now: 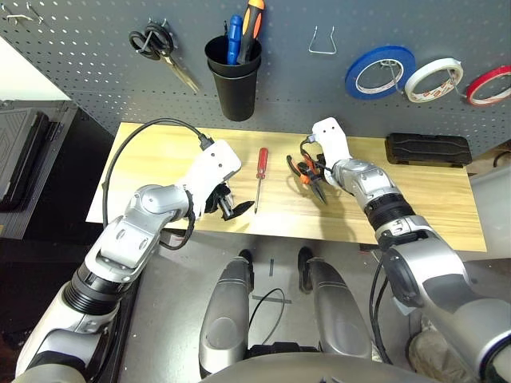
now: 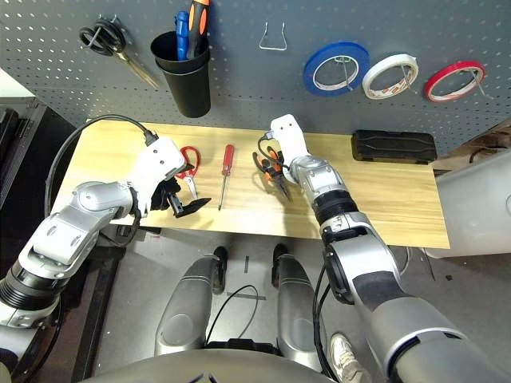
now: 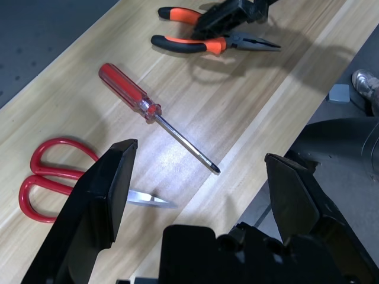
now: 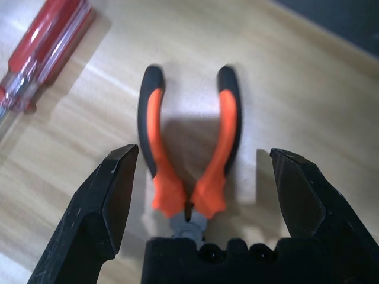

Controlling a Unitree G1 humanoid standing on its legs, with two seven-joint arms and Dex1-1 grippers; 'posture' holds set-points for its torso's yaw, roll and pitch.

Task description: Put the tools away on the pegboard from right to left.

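Note:
The thin red tape ring hangs at the far right of the dark grey pegboard. On the wooden table lie the orange-and-black pliers, the red-handled screwdriver and the small red scissors. My right gripper is open just over the pliers, one finger on each side of their handles near the pivot. My left gripper hangs open above the table's front edge, beside the scissors' blades, with the screwdriver tip between its fingers' line of sight.
The pegboard also carries black-handled scissors, a black cup holding blue and orange handles, a bare metal hook, a blue tape roll and a white one. A black case lies at the table's back right.

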